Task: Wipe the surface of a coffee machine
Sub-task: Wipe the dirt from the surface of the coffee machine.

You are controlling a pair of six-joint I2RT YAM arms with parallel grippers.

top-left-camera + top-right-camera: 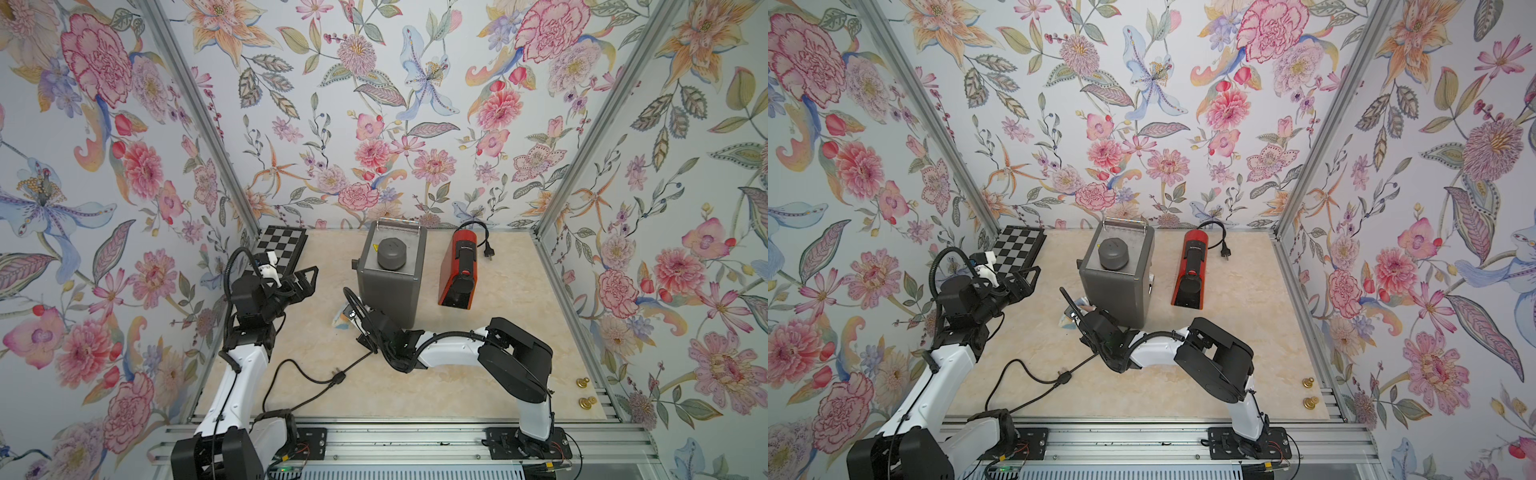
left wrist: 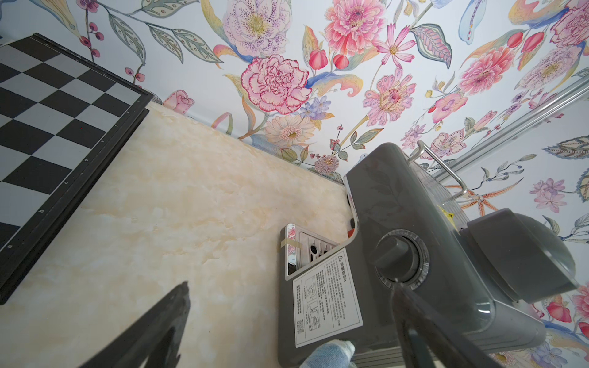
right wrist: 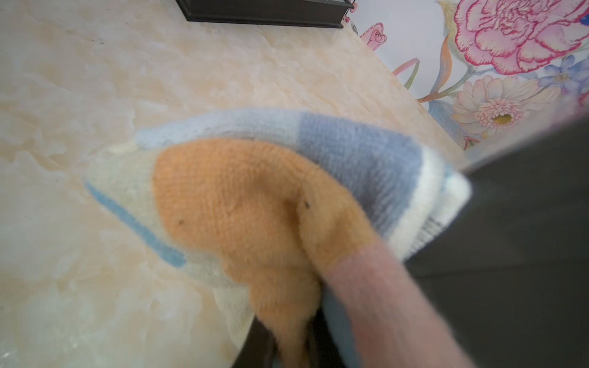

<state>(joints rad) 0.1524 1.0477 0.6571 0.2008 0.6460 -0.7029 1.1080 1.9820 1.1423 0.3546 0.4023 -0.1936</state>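
Observation:
A grey box-shaped coffee machine [image 1: 390, 274] [image 1: 1115, 274] with a round dark cap on top stands mid-table. In the left wrist view its side [image 2: 414, 255] shows a knob and a white warning label. My right gripper [image 1: 353, 320] [image 1: 1084, 318] [image 3: 287, 350] is shut on a knitted orange, blue and cream cloth [image 3: 271, 197] [image 1: 343, 318] [image 1: 1073, 316]. The cloth is low at the machine's near-left corner, its tip [image 2: 331, 353] touching the grey wall. My left gripper [image 1: 305, 278] [image 1: 1025, 280] [image 2: 290, 283] hangs open and empty, left of the machine.
A red capsule coffee machine [image 1: 457, 270] [image 1: 1192, 270] with a black cord and plug [image 1: 488, 253] stands right of the grey one. A chessboard [image 1: 280, 247] [image 2: 47, 133] lies at the back left. A black cable [image 1: 311, 378] crosses the near table. Two brass weights [image 1: 586, 402] sit near right.

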